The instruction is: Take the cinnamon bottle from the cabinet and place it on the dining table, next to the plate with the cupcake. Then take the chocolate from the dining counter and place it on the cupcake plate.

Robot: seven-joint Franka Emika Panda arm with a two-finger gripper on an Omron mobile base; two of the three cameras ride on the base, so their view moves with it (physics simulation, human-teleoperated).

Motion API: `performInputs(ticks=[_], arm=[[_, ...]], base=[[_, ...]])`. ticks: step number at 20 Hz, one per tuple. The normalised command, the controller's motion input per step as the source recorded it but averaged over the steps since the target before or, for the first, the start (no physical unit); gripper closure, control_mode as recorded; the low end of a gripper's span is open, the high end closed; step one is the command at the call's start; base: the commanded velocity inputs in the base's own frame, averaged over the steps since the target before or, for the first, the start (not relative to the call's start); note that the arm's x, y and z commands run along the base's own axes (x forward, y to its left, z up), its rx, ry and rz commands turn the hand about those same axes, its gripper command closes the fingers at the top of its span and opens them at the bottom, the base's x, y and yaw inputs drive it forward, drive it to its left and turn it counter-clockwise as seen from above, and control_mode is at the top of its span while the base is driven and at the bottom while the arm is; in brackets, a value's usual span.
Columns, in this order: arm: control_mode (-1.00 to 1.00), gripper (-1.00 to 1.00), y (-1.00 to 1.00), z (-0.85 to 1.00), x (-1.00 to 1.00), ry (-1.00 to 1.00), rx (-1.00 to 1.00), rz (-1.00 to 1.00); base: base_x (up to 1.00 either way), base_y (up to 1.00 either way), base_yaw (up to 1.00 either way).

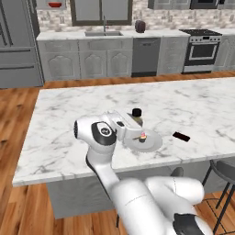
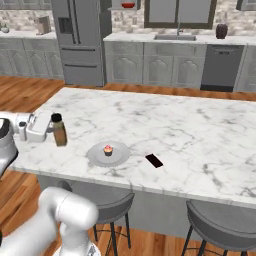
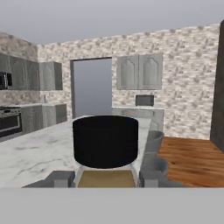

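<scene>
My gripper [image 2: 52, 129] is shut on the cinnamon bottle [image 2: 60, 132], a slim brown bottle with a black cap, held upright over the dining table [image 2: 190, 125] near its front edge. From the hand view, the bottle [image 3: 105, 141] sits between the fingertips [image 3: 61, 178]. I cannot tell whether its base touches the marble. The bottle [image 1: 136, 114] stands just beside the light-grey plate [image 1: 154, 144], which holds the cupcake [image 1: 142, 137]. In the right base view the plate [image 2: 95, 153] and cupcake [image 2: 107, 149] lie right of the bottle. The chocolate [image 2: 154, 160] lies flat on the marble past the plate. Kitchen cabinets are in view.
Grey stools [image 2: 112, 202] [image 2: 222, 222] stand under the island's front edge. Behind the island run the sink counter [image 1: 103, 34], a stove [image 1: 202, 48] and a fridge [image 2: 77, 40]. Bare marble stretches beyond the chocolate [image 1: 181, 136].
</scene>
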Motion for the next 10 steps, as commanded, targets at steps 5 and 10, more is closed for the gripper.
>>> performInputs(ticks=[5,10], arm=[[-1.0,1.0,0.09,-0.26,0.29,-0.01,0.04,-0.22],[-1.0,1.0,0.02,-0.31,0.24,-0.09,0.03,-0.06]], base=[[0.0,0.0,0.0],[0.0,0.0,0.0]])
